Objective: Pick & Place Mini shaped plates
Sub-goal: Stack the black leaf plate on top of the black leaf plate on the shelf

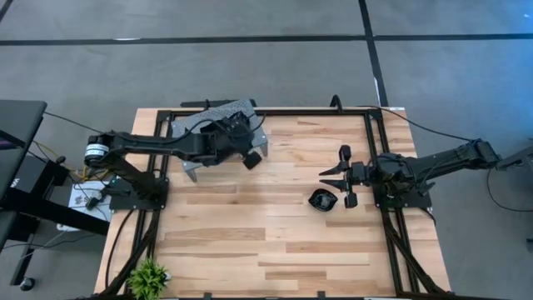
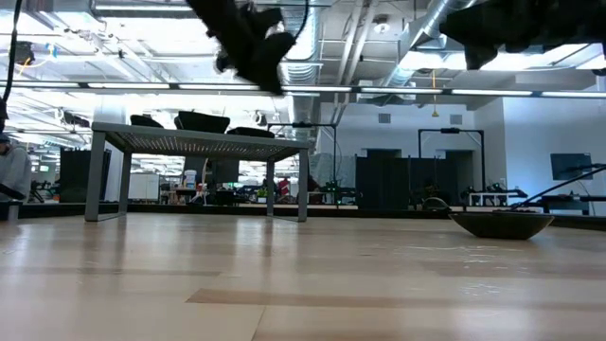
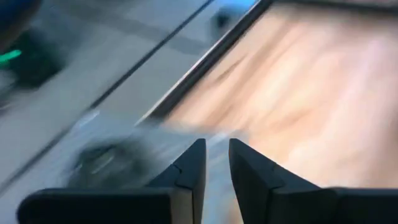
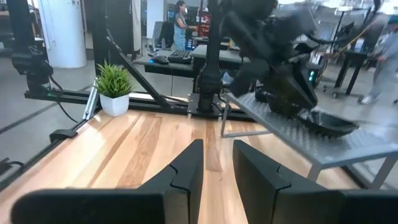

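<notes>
Mini shaped plates: we see one lone black dish [image 1: 322, 200] on the wood table [image 1: 275, 242], right side, just beside the right gripper [image 1: 340, 176], whose fingers are slightly parted, higher up. More dishes [image 2: 201, 120] sit atop the grey perforated stand [image 1: 218, 117] at the table's far-left edge. The left gripper [image 1: 251, 158] hangs over the stand's near edge; in its wrist view the fingers stand close, w/ a slim gap and nothing visibly between. The right arm is by far the nearer to the lone dish, which lies just toward the table's near edge from its fingers; no clear long axis
</notes>
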